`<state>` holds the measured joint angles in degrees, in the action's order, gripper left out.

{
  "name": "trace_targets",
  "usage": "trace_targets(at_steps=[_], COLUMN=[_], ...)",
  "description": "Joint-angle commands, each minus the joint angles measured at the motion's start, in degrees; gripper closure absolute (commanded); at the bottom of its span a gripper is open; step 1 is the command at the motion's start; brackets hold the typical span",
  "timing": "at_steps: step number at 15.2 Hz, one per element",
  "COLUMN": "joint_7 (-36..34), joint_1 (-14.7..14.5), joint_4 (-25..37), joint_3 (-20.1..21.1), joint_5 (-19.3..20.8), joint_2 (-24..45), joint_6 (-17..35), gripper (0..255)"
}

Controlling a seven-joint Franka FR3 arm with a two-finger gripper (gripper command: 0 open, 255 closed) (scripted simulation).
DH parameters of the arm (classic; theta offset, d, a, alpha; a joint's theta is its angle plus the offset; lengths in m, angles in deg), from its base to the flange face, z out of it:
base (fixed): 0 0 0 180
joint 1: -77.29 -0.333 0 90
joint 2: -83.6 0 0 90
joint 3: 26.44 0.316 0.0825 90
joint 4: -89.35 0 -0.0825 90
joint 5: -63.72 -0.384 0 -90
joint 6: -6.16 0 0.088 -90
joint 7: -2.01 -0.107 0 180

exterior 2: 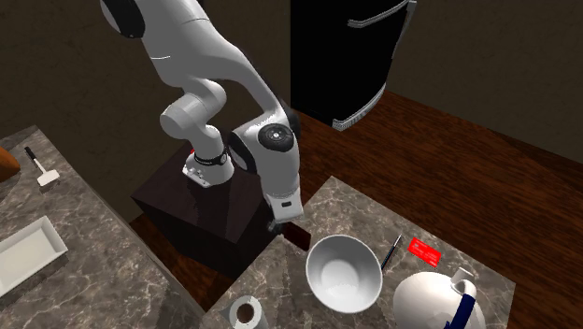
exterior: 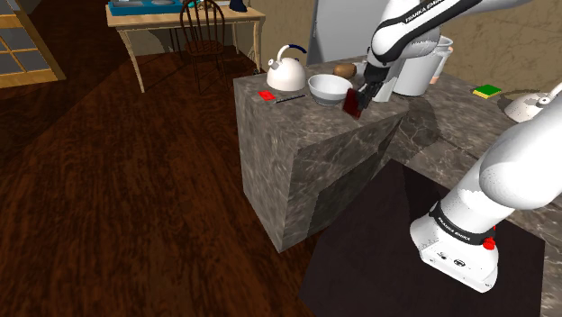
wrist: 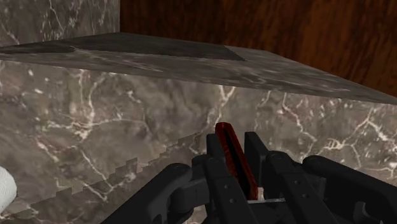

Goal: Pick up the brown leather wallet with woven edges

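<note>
Claw [wrist: 236, 153]: closed on the wallet [wrist: 230, 143]. In the wrist view I read one black finger [wrist: 262, 153] to each face, a gap showing at the right finger.
Wallet, look: thin, dark red-brown, seen edge-on and standing upright between the fingers. I can't make out any woven edging.
Wallet, place: over the marble bench [exterior: 297, 153], at the bench's side nearest the stand [exterior 2: 201, 220]. In the shoulder view it sits just beside the white bowl [exterior: 330, 87], on that view's right of it.
Wallet, contact: I cannot tell whether its lower edge rests on the marble or clears it.
Arm [exterior 2: 201, 65]: white, bent over from the stand, wrist pointing down at the bench edge in the second exterior view.
Bowl: empty, upright, apart from the claw.
Kettle [exterior: 286, 70]: white with a blue handle, beyond the bowl toward the shoulder view's left and near the bench corner.
Card [exterior: 267, 94]: small, red, lying flat near the kettle.
Pen [exterior: 290, 97]: thin and dark, lying between card and bowl, touching neither as far as I can see.
Sponge [exterior: 487, 90]: yellow and green, well apart, on the far stretch of bench at the shoulder view's right.
</note>
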<state>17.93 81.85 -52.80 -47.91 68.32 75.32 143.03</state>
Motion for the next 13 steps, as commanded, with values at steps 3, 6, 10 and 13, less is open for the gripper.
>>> trace_targets(at_steps=[3, 6, 10, 13], joint_7=[-0.6, -1.0, -1.4, -1.5], joint_1=[0.2, 0.3, 0.3, 0.4], joint_4=[1.2, 2.3, 3.9, 4.5], joint_3=[0.3, 0.6, 1.0, 1.1], joint_5=[0.8, 1.3, 1.7, 1.8], joint_2=[-2.3, -3.8, -5.6, -6.1], joint_6=[-3.4, -6.0, -9.3, -10.3], gripper=[255, 255, 255, 255])
